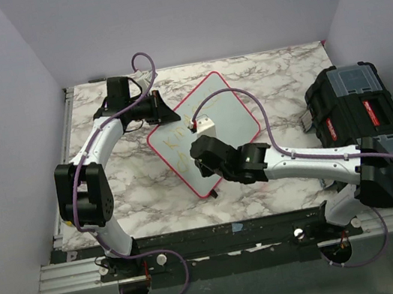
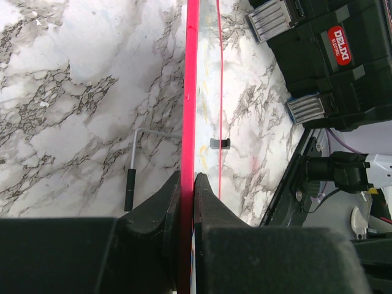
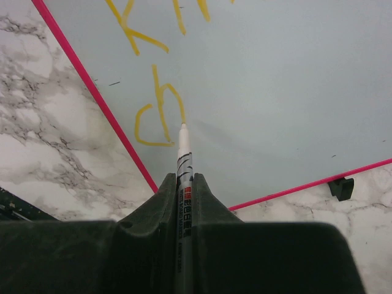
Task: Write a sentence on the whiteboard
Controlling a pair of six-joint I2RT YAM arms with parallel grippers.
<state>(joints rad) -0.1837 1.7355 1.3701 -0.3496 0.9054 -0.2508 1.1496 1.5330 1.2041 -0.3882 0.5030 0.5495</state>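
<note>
1. The whiteboard is held tilted above the marble table, mid-table between the two arms.
2. The sentence is under way: one yellow line runs across the top and a second has begun with what reads as "ch". By my read most of that second line is left to write.
3. The right gripper has its jaws pinched tight on a marker, whose tip sits on the board right at the foot of the "h".
4. The left gripper is closed hard on the board's pink edge, steadying it.
5. From above the letters are faint but partly legible; the right wrist view makes them clearer.
6. Only the left wrist view proves that edge grip, with the board seen edge-on.
7. The black toolbox sits well off to the right.
</note>
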